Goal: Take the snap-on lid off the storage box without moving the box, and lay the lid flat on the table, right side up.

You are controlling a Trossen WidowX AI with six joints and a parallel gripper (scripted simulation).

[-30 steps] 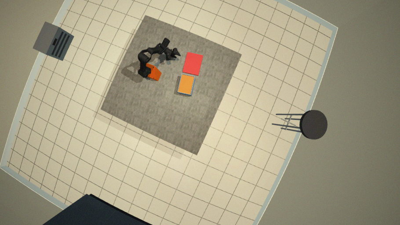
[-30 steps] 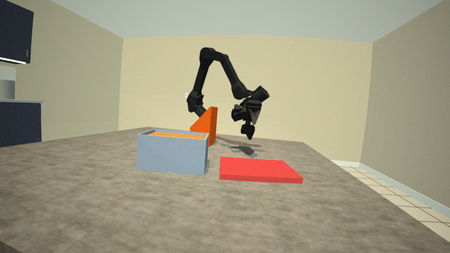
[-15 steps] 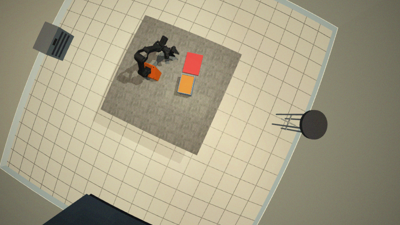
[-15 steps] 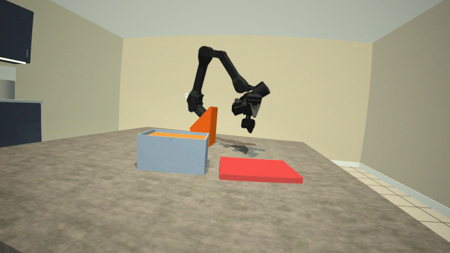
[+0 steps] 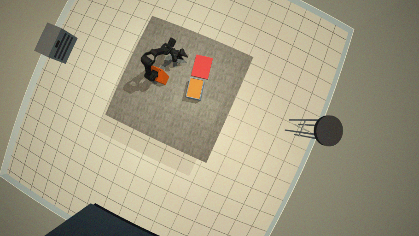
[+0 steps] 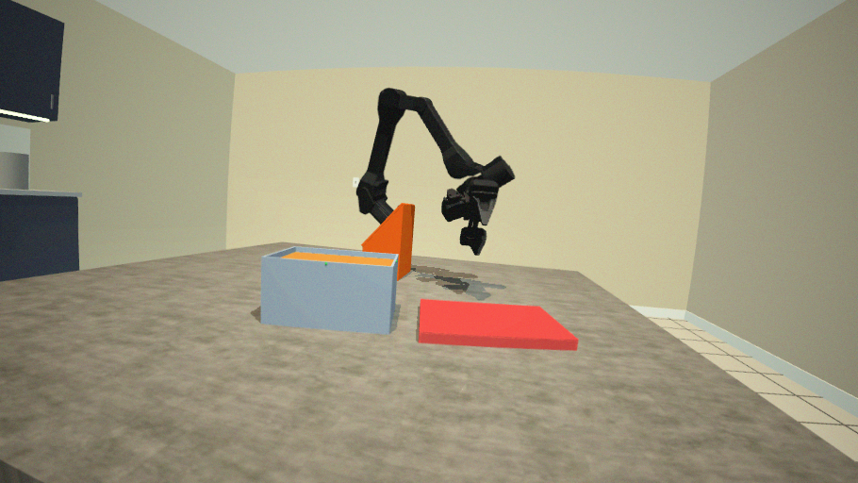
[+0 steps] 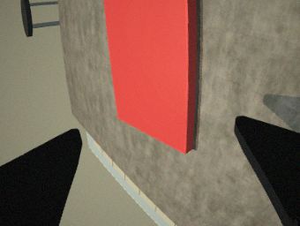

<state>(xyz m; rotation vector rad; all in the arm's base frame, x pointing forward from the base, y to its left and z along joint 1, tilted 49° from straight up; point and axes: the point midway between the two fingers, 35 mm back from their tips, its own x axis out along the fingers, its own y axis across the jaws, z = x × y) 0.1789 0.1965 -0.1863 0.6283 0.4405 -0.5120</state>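
Note:
The red lid [image 5: 201, 67] [image 6: 488, 321] [image 7: 152, 66] lies flat on the table, smooth closed face up, beside the box and separated from it by a narrow gap. The blue-grey storage box [image 6: 326, 297] stands upright and open at the top; an orange surface [image 5: 194, 88] [image 6: 341, 258] shows inside its rim. My gripper [image 5: 181, 58] [image 6: 481, 236] [image 7: 159, 130] is open and empty. It hangs above the table on the arm-base side of the lid, clear of the lid. The underside of the lid is hidden.
The table [image 5: 164, 123] [image 6: 420, 408] carries the arm's orange base [image 5: 161, 76] [image 6: 392, 240], behind the box in the exterior view. A dark stool [image 5: 328, 130] and a grey cabinet [image 5: 55, 43] stand away from the table.

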